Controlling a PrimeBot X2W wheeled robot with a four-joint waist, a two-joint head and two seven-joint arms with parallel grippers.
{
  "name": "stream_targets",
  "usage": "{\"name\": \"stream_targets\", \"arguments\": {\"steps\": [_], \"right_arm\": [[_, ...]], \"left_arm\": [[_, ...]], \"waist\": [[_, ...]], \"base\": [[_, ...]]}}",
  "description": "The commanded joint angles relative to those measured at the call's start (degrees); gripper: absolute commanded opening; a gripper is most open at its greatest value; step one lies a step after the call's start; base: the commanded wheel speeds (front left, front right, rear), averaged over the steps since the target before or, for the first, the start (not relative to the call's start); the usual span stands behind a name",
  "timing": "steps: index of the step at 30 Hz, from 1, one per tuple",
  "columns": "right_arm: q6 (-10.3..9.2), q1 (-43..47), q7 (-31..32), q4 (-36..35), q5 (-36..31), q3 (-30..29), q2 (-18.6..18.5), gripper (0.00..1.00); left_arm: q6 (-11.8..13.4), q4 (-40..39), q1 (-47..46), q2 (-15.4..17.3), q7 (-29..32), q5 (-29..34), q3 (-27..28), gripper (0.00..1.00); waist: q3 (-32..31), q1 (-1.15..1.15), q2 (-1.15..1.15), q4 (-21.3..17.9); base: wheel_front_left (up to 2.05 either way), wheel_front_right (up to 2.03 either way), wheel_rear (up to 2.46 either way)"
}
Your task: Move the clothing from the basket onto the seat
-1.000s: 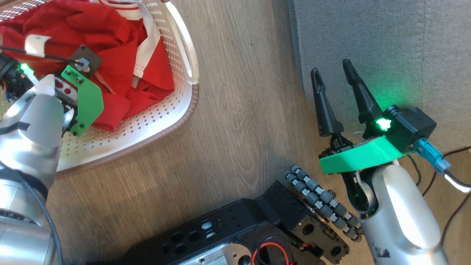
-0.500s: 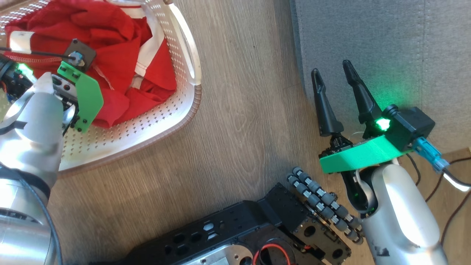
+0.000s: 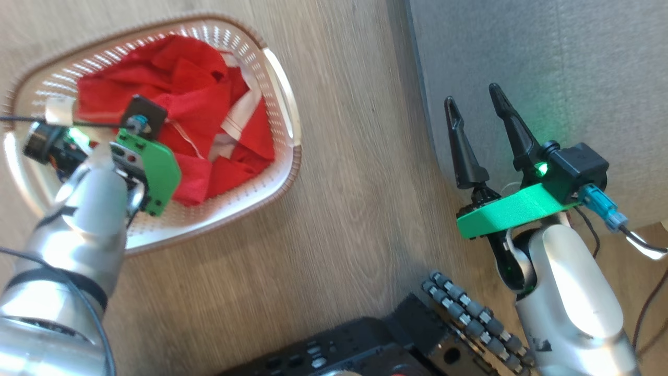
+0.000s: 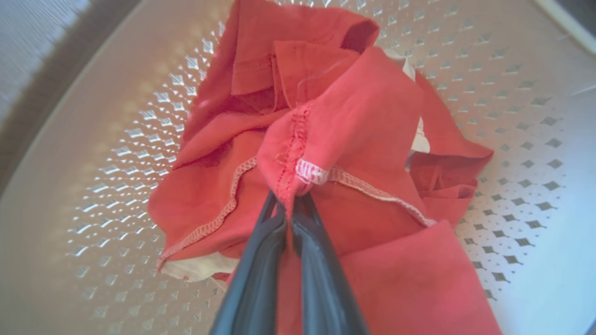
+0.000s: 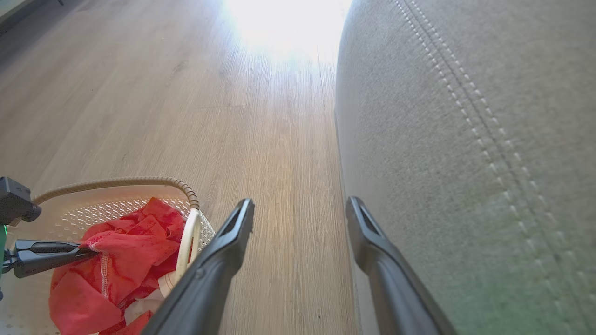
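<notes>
The cream basket with its brown rim stands on the floor at the upper left, holding the red clothing. My left wrist hangs over the basket, its fingers hidden beneath it. In the left wrist view my left gripper is shut on a stitched fold of the red clothing, pulled up above the basket's perforated floor. My right gripper stands open and holds nothing, at the left edge of the grey seat. The right wrist view shows the right gripper, the seat, the basket and the clothing.
Wooden floor lies between the basket and the seat. My black base with grey rollers sits at the bottom. Cables trail on the floor at the lower right.
The head camera has shifted, so the whole basket now shows. My left gripper stays shut on the red fabric, which bunches up under it. The right gripper has hardly moved.
</notes>
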Motion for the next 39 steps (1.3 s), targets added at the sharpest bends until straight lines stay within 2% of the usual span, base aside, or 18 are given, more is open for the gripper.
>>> {"name": "stream_targets", "arguments": {"steps": [1,8,22,31,39], "right_arm": [[-0.01,1.9,-0.1,-0.6,-0.7,0.5,-0.7,1.00],[-0.01,2.7,-0.1,1.9,-2.8,-0.6,-0.7,1.00],[-0.01,6.6,-0.1,4.7,-4.9,-3.0,-0.7,1.00],[-0.01,9.1,-0.1,5.4,-5.3,-3.5,-0.7,1.00],[-0.01,11.5,-0.1,2.1,-3.8,-3.3,-0.7,1.00]], "left_arm": [[0.5,-0.5,2.0,0.4,-1.2,-0.9,1.3,0.00],[1.8,-3.8,6.6,-2.1,-2.6,-3.0,2.3,0.00],[6.5,-28.8,20.1,-3.4,-2.6,-3.8,6.4,0.00],[7.5,-42.2,26.6,-3.7,-2.6,-1.4,8.9,0.00],[8.6,-53.6,31.9,-4.4,-2.6,-0.3,11.9,0.00]], "waist": [[-4.7,0.00,0.00,2.1],[-12.9,0.00,0.00,5.1],[-27.0,0.00,0.00,10.7],[-33.0,0.00,0.00,13.0],[-37.6,0.00,0.00,14.6]], "base": [[0.00,0.00,0.00],[0.00,0.00,0.00],[0.00,0.00,0.00],[0.00,0.00,0.00],[0.00,0.00,0.00]]}}
